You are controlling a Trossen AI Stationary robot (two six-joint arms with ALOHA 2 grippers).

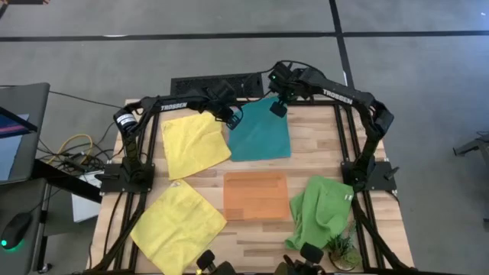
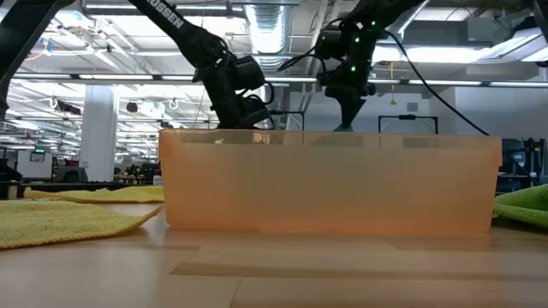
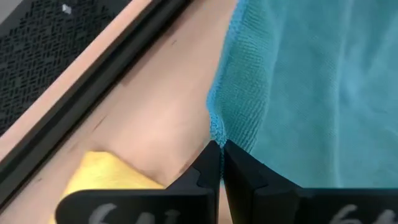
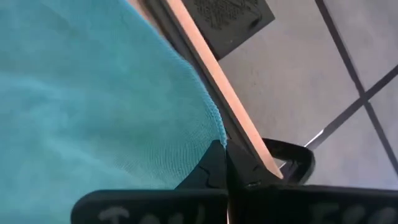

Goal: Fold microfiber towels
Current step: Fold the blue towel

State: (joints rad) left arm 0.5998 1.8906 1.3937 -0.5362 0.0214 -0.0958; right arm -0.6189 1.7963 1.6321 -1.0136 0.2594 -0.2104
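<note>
The teal towel (image 1: 260, 131) is spread at the table's far middle. My left gripper (image 1: 233, 116) is shut at its far left corner; my right gripper (image 1: 278, 107) is shut at its far right corner. One yellow towel (image 1: 195, 143) lies flat at the far left, the other yellow towel (image 1: 178, 225) at the near left. The lime green towel (image 1: 322, 210) lies rumpled at the near right. In the low view the grippers (image 2: 248, 111) (image 2: 349, 107) show behind the orange tray. My left gripper pinches the teal towel's left edge (image 3: 214, 130) near its far corner between its two fingers, coming slanting from above. The towel's far side is held up off the table. My right gripper pinches the teal towel's far right corner (image 4: 214, 127) between its two fingers, slanting from above at the table's far edge. The cloth spreads away from the fingers onto the table.
A flat orange tray (image 1: 256, 195) lies at the table's near middle, filling the low view (image 2: 330, 184). A black box (image 1: 216, 82) sits beyond the far edge. A small green plant (image 1: 342, 248) stands at the near right corner.
</note>
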